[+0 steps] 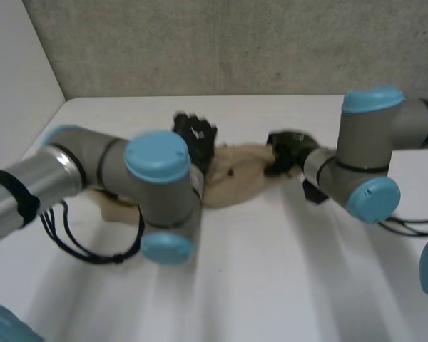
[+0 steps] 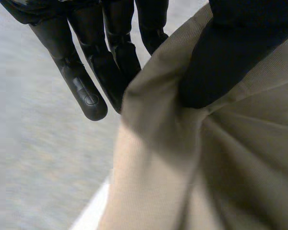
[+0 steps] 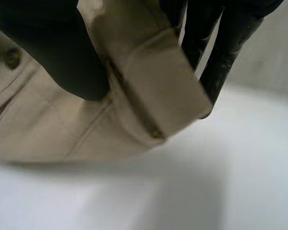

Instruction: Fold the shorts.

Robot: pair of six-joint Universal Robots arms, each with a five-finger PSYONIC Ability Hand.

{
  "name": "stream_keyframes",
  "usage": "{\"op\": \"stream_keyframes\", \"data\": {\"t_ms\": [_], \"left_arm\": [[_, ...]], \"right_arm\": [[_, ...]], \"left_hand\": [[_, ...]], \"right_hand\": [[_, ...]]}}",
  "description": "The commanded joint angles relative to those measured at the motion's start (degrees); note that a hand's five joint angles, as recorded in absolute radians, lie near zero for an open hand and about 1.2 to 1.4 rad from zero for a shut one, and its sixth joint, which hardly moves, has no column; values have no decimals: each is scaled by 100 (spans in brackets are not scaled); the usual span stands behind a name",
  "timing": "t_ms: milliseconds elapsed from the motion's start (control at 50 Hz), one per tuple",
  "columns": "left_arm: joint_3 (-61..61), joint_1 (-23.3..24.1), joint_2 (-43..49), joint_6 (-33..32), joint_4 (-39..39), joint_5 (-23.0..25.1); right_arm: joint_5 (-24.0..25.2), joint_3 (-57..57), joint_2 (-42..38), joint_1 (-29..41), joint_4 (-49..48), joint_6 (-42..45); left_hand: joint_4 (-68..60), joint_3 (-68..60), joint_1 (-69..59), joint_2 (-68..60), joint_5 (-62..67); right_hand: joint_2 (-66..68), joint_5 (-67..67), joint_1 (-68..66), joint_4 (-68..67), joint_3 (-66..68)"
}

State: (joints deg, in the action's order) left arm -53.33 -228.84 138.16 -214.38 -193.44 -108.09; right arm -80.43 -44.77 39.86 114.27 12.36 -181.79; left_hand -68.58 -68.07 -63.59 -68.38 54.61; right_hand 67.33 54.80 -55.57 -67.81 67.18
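Observation:
The beige shorts (image 1: 239, 177) lie bunched across the middle of the white table (image 1: 271, 271), partly hidden by my left arm. My left hand (image 1: 195, 137) is at the middle of the shorts' back edge. Its wrist view has the thumb (image 2: 221, 62) pressing a fold of the shorts (image 2: 173, 158) against the fingers (image 2: 86, 91). My right hand (image 1: 285, 151) holds the shorts' right end. There the thumb (image 3: 53, 52) and fingers (image 3: 221, 52) pinch the waistband corner (image 3: 153, 91), lifted a little off the table.
A grey wall (image 1: 221, 43) runs behind the table's far edge. My left arm (image 1: 128, 185) lies across the shorts' near left side. Bare tabletop (image 3: 192, 191) stretches out in front of the shorts.

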Motion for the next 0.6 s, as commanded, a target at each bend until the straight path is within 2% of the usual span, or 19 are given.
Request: {"op": "stream_keyframes", "data": {"t_ms": [20,80,140,300,460,500,520,560,600], "left_arm": [[798,-600,-816,-86,-1072,-247],[755,-908,-1308,28,-1704,-344],[562,-952,-1520,203,-1847,-353],[-1529,-1023,-2320,1231,-1662,-335],[-3900,-1031,-2760,2635,-784,-353],[-4219,-1040,-2760,2910,-652,-344],[-4551,-1049,-2751,3111,-512,-335],[-4842,-1049,-2777,3270,-354,-335],[-5045,-1040,-2839,3280,-256,-335]], "right_arm": [[-429,881,627,-1,-1410,1258],[-693,812,1136,-1,-2226,1716],[-703,462,1524,-1,-2563,1796],[-448,-672,1885,78,-2432,1858],[-316,-2410,1964,87,-1615,2313],[-211,-2842,1982,78,-1605,2455],[-71,-3210,1999,70,-1640,2595],[140,-3729,2026,70,-1684,2814],[264,-3995,2026,70,-1702,2938]], "left_hand": [[-1142,-1193,-1641,-1162,1539],[-1142,-1193,-1641,-1162,1539],[-1142,-1193,-1641,-1162,1539],[-1142,-1193,-1641,-1162,1539],[-1142,-1193,-1641,-1162,1539],[-424,-475,-924,-444,822],[595,544,96,575,-198],[1809,1757,1309,1789,-1411],[2486,2435,1987,2466,-2089]], "right_hand": [[1267,1520,-2443,-1219,1282],[1267,1520,-2443,-1219,1282],[1267,1520,-2443,-1219,1282],[1267,1520,-2443,-1219,1282],[1267,1520,-2443,-1219,1282],[1267,1520,-2443,-1219,1282],[1267,1520,-2443,-1219,1282],[1267,1520,-2443,-1219,1282],[1267,1520,-2443,-1219,1282]]}}
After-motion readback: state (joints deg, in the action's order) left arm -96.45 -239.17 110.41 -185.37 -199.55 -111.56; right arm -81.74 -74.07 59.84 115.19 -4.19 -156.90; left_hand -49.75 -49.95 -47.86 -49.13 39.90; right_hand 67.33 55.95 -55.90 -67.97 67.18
